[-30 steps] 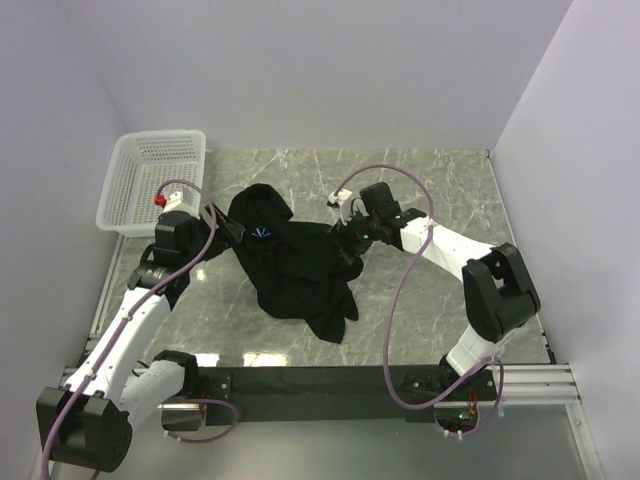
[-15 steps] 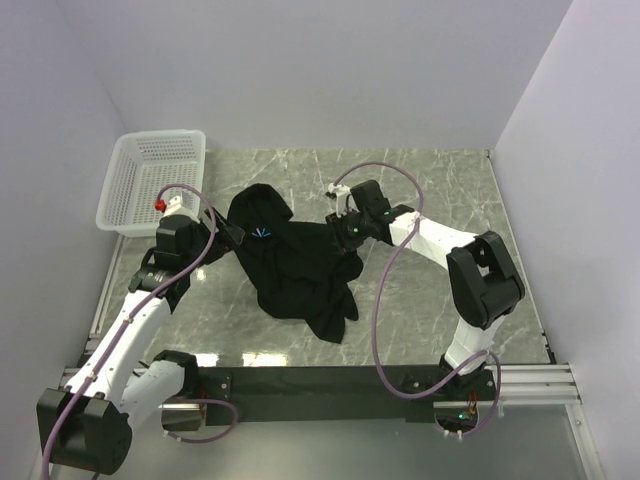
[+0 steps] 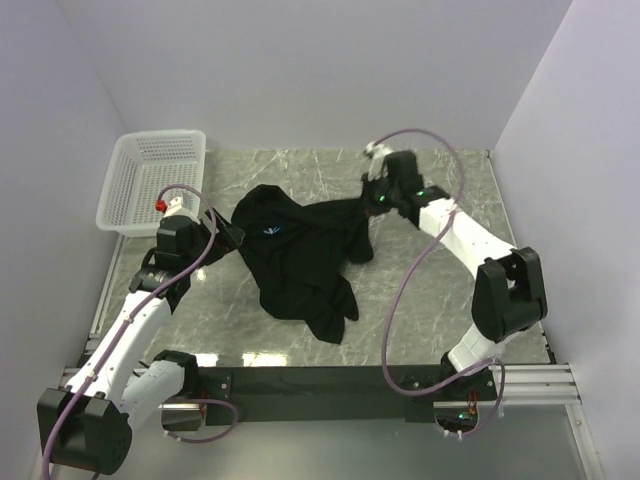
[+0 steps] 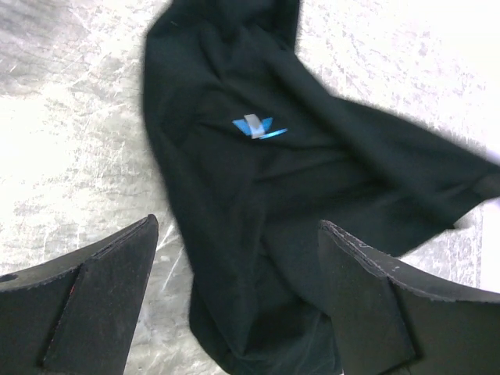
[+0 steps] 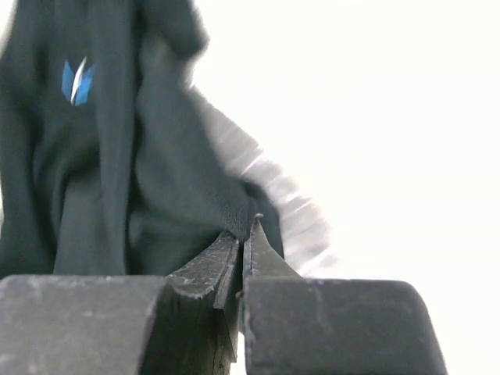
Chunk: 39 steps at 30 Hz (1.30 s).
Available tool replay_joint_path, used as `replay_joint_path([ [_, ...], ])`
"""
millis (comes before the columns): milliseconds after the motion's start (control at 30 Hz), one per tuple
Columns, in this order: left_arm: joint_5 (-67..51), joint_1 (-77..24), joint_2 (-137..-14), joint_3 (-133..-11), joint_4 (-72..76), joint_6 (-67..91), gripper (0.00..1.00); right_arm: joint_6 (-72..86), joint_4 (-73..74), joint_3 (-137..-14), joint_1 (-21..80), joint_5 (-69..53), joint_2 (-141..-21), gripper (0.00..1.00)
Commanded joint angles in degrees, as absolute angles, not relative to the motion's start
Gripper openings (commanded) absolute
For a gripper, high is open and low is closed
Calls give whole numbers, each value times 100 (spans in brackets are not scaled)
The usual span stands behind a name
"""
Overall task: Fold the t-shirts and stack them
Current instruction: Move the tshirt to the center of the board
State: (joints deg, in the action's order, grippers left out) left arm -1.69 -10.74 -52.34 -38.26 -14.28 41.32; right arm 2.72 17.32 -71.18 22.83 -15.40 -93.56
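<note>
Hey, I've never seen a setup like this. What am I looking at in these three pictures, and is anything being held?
Two robot arms are bolted at the near edge of a marble table. The wide picture looks down from above and behind them; the other two come from cameras on each wrist, showing that claw's own fingers. A crumpled black t-shirt with a small blue logo lies on the table; a white mesh basket sits at the far left corner. The right claw is shut, pinching the shirt's edge. The left claw is open by the shirt, holding nothing.
</note>
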Motion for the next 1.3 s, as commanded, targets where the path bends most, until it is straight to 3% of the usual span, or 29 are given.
replay_joint_path([
  [0,-211,-1081,-5220,-3788,-1195,4043,88,674,1389,-7777,1619,-810,-9307,0],
  [133,-246,-1090,-5265,-3788,-1125,4025,88,1107,1573,-8743,1521,-167,-10393,0],
  [200,-290,-1090,-5317,-3771,-1055,4034,88,977,1599,-9332,1521,-80,-10800,43],
  [233,-299,-1090,-5326,-3779,-1046,4052,88,906,1756,-9769,1512,-18,-11185,77],
  [300,-316,-1090,-5361,-3797,-1037,4069,88,486,1898,-10167,1512,304,-11460,91],
  [433,-526,-1090,-5422,-3727,-932,4148,88,-315,1644,-9890,1310,-33,-11041,93],
  [533,-1062,-1090,-5651,-3551,-581,4323,88,-1702,2832,-9599,1055,-2468,-10469,93],
  [667,-1616,-1221,-6142,-3358,-150,4588,86,-3143,3927,-8414,1011,-3716,-9643,90],
  [900,-1855,-1950,-7328,-3682,44,4711,83,-3551,4061,-6417,905,-3280,-8324,89],
  [1267,-1609,-2680,-8067,-3946,-316,5009,81,-3015,3305,-5704,949,-1768,-8868,84],
])
